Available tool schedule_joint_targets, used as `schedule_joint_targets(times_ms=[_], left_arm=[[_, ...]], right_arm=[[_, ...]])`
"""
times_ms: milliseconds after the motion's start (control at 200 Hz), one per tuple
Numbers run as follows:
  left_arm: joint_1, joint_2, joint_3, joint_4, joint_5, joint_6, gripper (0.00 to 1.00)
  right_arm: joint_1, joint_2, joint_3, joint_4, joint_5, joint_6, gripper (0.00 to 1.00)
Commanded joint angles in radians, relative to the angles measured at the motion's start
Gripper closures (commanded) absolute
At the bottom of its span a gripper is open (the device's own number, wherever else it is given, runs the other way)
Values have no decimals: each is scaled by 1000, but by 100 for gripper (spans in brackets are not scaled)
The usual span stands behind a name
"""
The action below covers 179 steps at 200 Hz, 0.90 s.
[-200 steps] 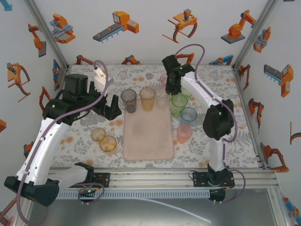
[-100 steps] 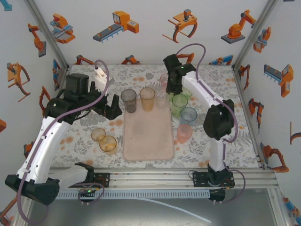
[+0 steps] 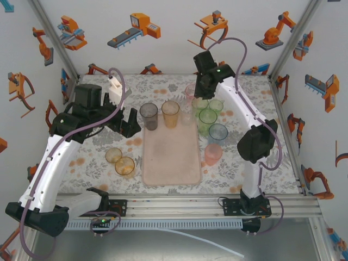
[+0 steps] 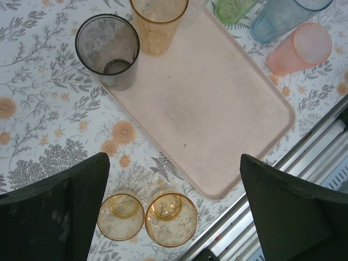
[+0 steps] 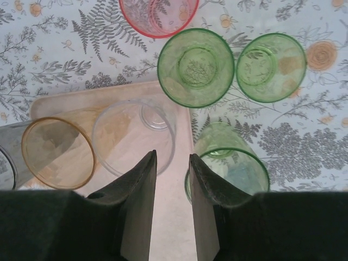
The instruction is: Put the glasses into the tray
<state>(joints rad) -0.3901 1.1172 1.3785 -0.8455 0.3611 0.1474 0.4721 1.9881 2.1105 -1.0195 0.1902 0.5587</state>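
Observation:
The pale-pink tray (image 3: 171, 155) (image 4: 206, 109) lies mid-table. At its far end stand a grey glass (image 3: 148, 116) (image 4: 107, 49), an amber glass (image 3: 170, 113) (image 5: 57, 152) and a clear glass (image 3: 187, 116) (image 5: 133, 136). My right gripper (image 3: 202, 88) (image 5: 173, 157) hovers above the tray's right rim, between the clear glass and a green glass (image 5: 231, 163). Its jaws are slightly parted, with nothing between them. My left gripper (image 3: 126, 122) (image 4: 174, 163) hangs wide open and empty over two amber glasses (image 4: 120, 215) (image 4: 171, 217) left of the tray.
Right of the tray stand two more green glasses (image 5: 196, 66) (image 5: 271, 66), a pink glass (image 5: 159, 13), a blue glass (image 3: 218, 132) and a salmon glass (image 3: 212, 154). A metal rail (image 3: 179, 206) runs along the table's near edge.
My right gripper has parted its jaws a little and risen back toward the far side, leaving the clear glass standing in the tray. The left arm has not moved.

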Motion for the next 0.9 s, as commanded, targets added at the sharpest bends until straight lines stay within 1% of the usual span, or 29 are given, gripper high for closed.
schedule_joint_targets(times_ms=[0, 80, 150, 260, 315, 396, 521, 621, 731, 891], left_arm=[[7, 6, 35, -18, 20, 17, 3], [7, 12, 37, -30, 33, 39, 3], [5, 20, 54, -63, 44, 86, 3], [4, 51, 100, -173, 51, 197, 3], [4, 60, 106, -215, 44, 232, 3], [4, 56, 95, -238, 35, 240, 3], [3, 32, 53, -239, 63, 228, 3], [2, 17, 26, -240, 82, 220, 3], [2, 8, 12, -239, 83, 220, 3], [-1, 0, -7, -226, 92, 209, 3]], right_arm=[[-13, -135, -23, -52, 57, -35, 67], [-16, -218, -98, -60, 73, -41, 67], [-18, -306, -202, -58, 83, -38, 67], [-20, -440, -377, -50, 66, -31, 65], [-19, -505, -464, -46, 50, -26, 65], [-21, -597, -579, -38, 32, -12, 65], [-21, -710, -720, -33, 30, 11, 65], [-20, -755, -783, -37, 27, 19, 65], [-20, -769, -819, -31, 41, 26, 65], [-22, -746, -826, -7, 55, 21, 64]])
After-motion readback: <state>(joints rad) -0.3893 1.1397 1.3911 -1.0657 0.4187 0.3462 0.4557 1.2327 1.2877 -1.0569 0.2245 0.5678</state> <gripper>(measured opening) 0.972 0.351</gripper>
